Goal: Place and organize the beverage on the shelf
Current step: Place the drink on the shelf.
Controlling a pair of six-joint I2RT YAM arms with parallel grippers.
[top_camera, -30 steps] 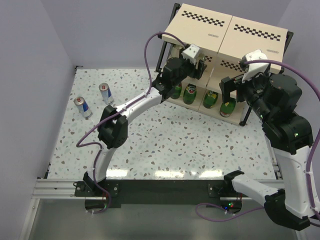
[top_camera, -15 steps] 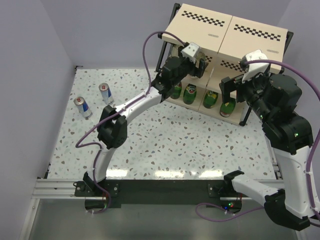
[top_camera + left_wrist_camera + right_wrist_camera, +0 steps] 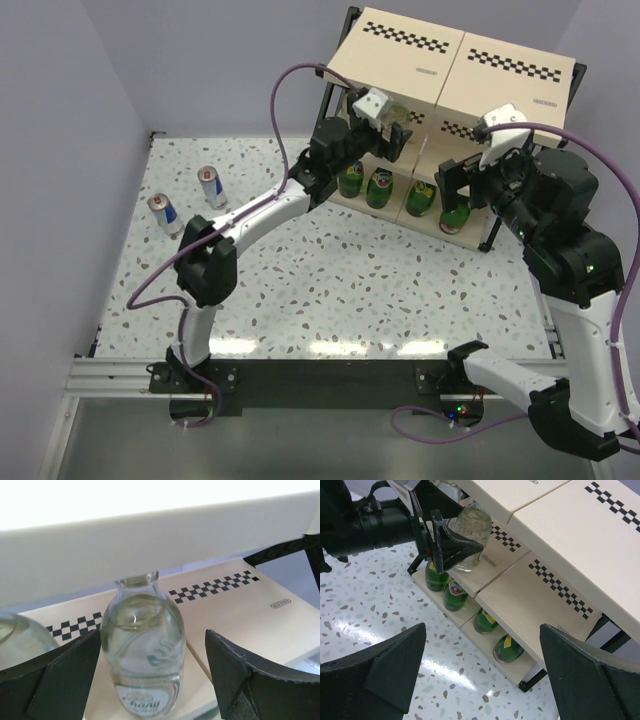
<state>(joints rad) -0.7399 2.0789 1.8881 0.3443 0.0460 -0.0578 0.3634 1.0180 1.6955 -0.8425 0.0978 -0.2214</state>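
The shelf (image 3: 500, 60) stands at the back right of the table. A clear bottle (image 3: 142, 655) stands upright on its middle board (image 3: 240, 605), between the fingers of my open left gripper (image 3: 152, 640). The right finger is well clear of the glass and the left finger is close beside it. A second clear bottle (image 3: 15, 637) shows at that view's left edge. Several green bottles (image 3: 380, 187) line the bottom board. Two blue-and-silver cans (image 3: 163, 213) (image 3: 210, 186) stand on the table at the far left. My right gripper (image 3: 462, 180) hangs open and empty before the shelf's right half.
The shelf's black frame post (image 3: 490, 235) stands just below my right gripper. The top board (image 3: 560, 540) overhangs the middle tier closely above the clear bottle (image 3: 470, 525). The left arm's purple cable (image 3: 290, 90) loops over the table. Grey walls close in the left and back sides.
My left gripper's jaws have spread apart and let go of the clear bottle, which stays on the middle board. The left arm's elbow has swung leftward. The right gripper has barely moved.
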